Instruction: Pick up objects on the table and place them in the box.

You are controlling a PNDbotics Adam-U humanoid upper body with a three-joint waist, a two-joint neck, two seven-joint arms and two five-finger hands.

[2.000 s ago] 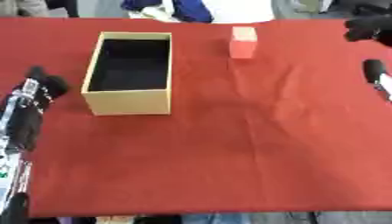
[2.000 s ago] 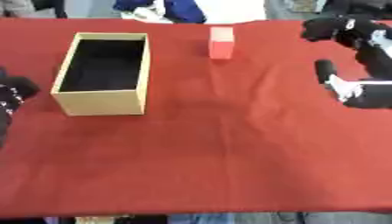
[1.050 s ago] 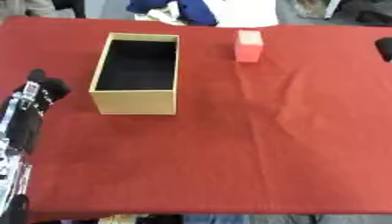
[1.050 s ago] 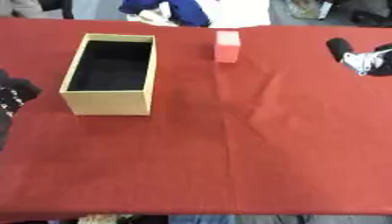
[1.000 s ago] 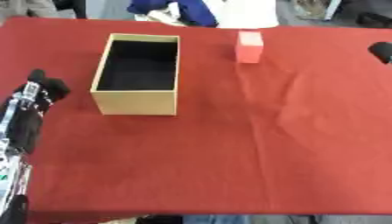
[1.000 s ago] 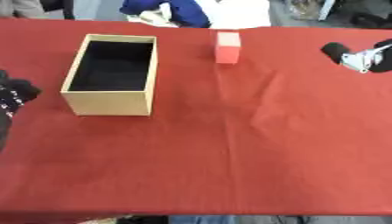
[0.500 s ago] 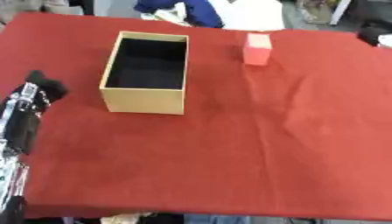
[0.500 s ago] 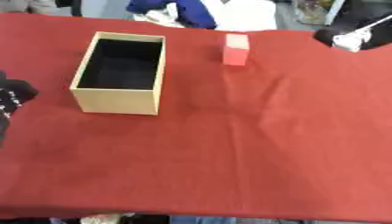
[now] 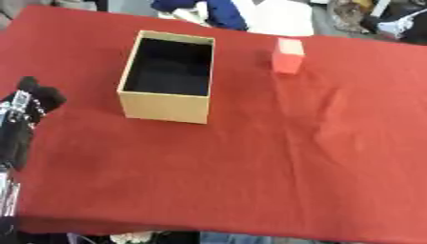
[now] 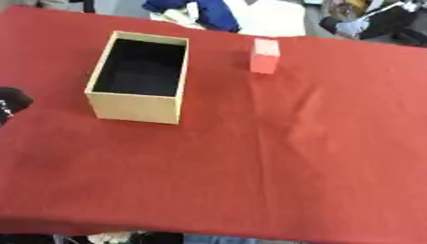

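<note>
A red cloth covers the tabletop (image 9: 250,162), which lies a little askew in both views. An open tan cardboard box (image 9: 167,76) with a dark inside stands toward 10 o'clock of the cloth; nothing shows inside it. A small red block (image 9: 288,55) with a paler top stands upright toward 12 o'clock, to the right of the box and well apart from it, close to the far edge of the cloth.

The left robot hand (image 9: 26,102) shows at the 9 o'clock edge of the left eye view, black with silvery parts, its fingertips pointing up toward the far side. The fingers look fairly straight and relaxed, grasping nothing, and the hand lies near the box's left front corner without touching it. In the right eye view only a dark tip of it shows at the left edge.

The right robot hand (image 10: 380,21) shows at the 1 o'clock corner, beyond the far edge of the cloth: a dark shape with a pale part. Whether its fingers are spread or curled cannot be told. It is well apart from the block and touches nothing on the tabletop.

Beyond the far edge, at 12 o'clock, lie some blue cloth (image 9: 213,10) and a white sheet (image 9: 279,16).
</note>
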